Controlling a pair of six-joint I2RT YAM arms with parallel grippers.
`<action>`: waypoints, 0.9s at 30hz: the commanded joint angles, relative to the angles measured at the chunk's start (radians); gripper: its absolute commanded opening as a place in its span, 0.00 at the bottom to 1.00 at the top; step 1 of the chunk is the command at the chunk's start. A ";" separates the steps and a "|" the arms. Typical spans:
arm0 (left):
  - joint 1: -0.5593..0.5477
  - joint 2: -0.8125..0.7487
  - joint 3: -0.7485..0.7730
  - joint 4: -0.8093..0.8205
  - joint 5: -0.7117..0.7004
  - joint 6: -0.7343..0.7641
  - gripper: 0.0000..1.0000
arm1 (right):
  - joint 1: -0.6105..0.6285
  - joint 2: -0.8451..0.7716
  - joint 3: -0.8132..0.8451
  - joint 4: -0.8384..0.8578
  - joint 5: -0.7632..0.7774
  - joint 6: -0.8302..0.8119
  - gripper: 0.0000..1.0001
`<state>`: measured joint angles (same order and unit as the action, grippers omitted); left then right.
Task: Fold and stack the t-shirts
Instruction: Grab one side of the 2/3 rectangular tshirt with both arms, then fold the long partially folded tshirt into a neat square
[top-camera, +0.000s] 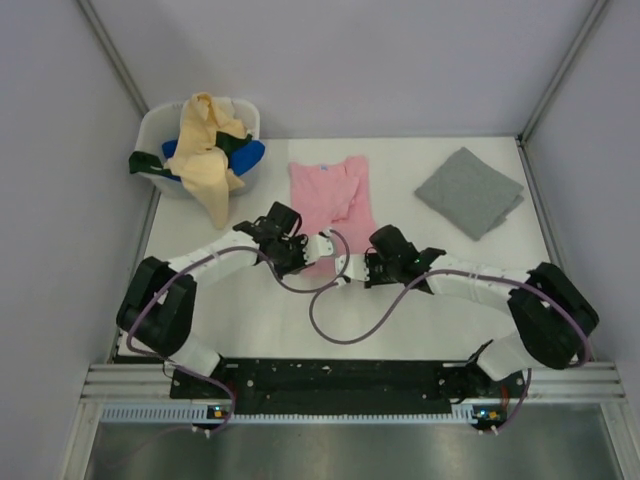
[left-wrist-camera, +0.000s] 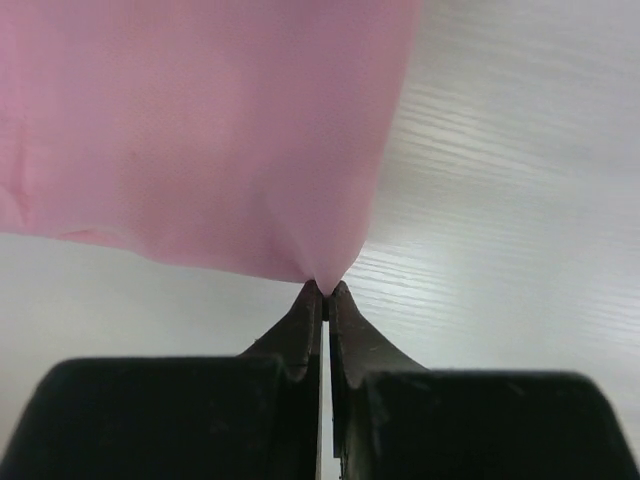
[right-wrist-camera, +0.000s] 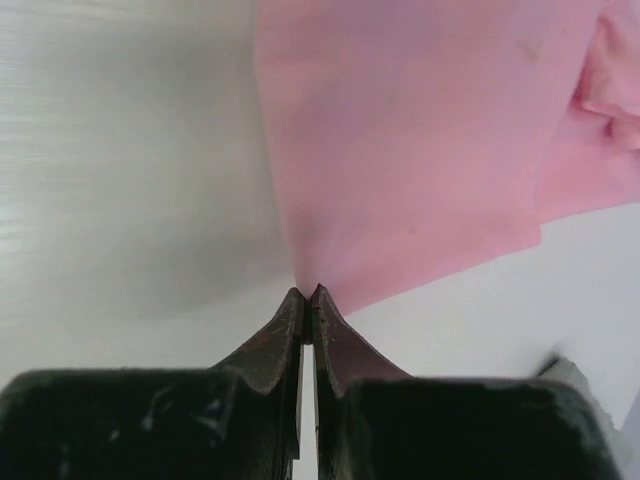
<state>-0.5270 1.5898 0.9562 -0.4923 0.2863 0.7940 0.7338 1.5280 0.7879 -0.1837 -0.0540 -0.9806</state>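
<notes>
Hands (left-wrist-camera: 326, 291) (right-wrist-camera: 308, 293) on pink tee (top-camera: 326, 186) edge, seemingly

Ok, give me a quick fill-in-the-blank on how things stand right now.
The left gripper and right gripper are each shut on the ____ tee.
The folded tee at the right is ____.
The tub sits in the far ____ corner.
Missing: pink, grey, left.

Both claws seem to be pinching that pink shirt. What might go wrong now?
The left gripper and right gripper each hold only a tiny tip of the pink t-shirt, so the cloth may slip free. It looks rumpled near one sleeve, so the fold might come out crooked.
</notes>
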 joint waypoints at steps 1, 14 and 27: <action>-0.019 -0.120 0.052 -0.184 0.138 -0.030 0.00 | 0.116 -0.182 -0.022 -0.135 0.025 0.109 0.00; -0.045 -0.614 0.012 -0.747 0.327 0.071 0.00 | 0.585 -0.471 0.200 -0.813 0.106 0.419 0.00; 0.005 -0.679 0.068 -0.637 0.134 -0.205 0.00 | 0.522 -0.470 0.306 -0.752 0.162 0.461 0.00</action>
<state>-0.5465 0.8364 0.9894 -1.2205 0.5541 0.7048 1.3727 1.0683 1.0771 -0.9581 0.0952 -0.4969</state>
